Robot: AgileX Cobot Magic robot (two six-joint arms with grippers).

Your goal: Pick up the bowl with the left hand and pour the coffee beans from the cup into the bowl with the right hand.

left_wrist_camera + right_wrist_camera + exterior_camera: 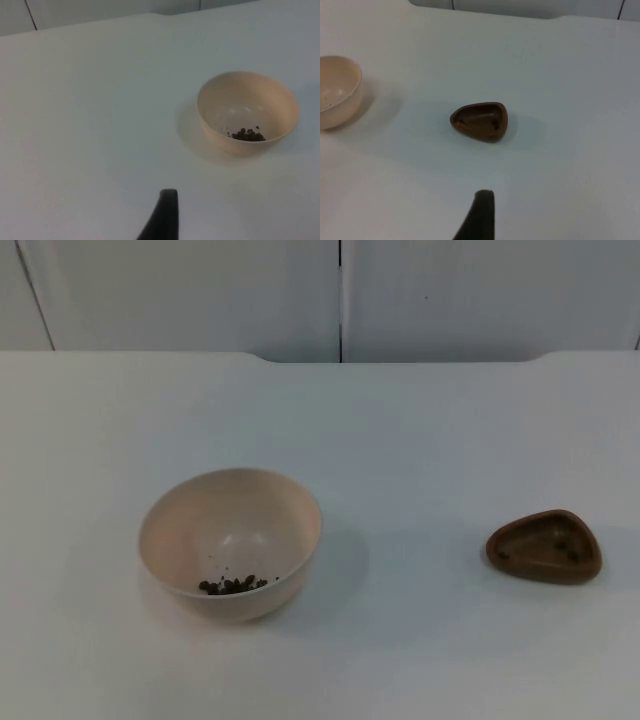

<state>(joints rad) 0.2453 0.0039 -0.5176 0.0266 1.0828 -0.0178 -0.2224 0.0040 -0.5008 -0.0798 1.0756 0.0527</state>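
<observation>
In the top view the bowl (231, 543) sits left of centre in the lower half of the frame, upright on the white table (420, 440). It is a pale beige, round, smooth-walled dish with a small clutch of coffee beans (232, 585) already lying at the near side of its floor. It looks stiff and light, probably plastic or ceramic, with a glossy wall that could slip. The rim is the natural place to pinch, one finger inside and one outside, on the side away from the beans.

The left gripper hangs back from the bowl; one black fingertip (162, 216) shows in the left wrist view, well apart from the bowl (247, 111), and whether the fingers are spread or closed cannot be told.

Further right in the top view, near the right edge at about the same height, lies the cup (545, 545), a small brown, rounded-triangular dish, low and shallow. It seems rigid and light; a few dark specks inside may be beans, too small to be sure. Its low wall gives little to hold, so a pinch across one edge looks best.

The right gripper likewise waits off the cup (480, 121); its fingertip (479, 215) shows in the right wrist view, and its opening cannot be told.

The grey partition wall (200, 290) closes the top of the frame. Nothing stands between bowl and cup.
</observation>
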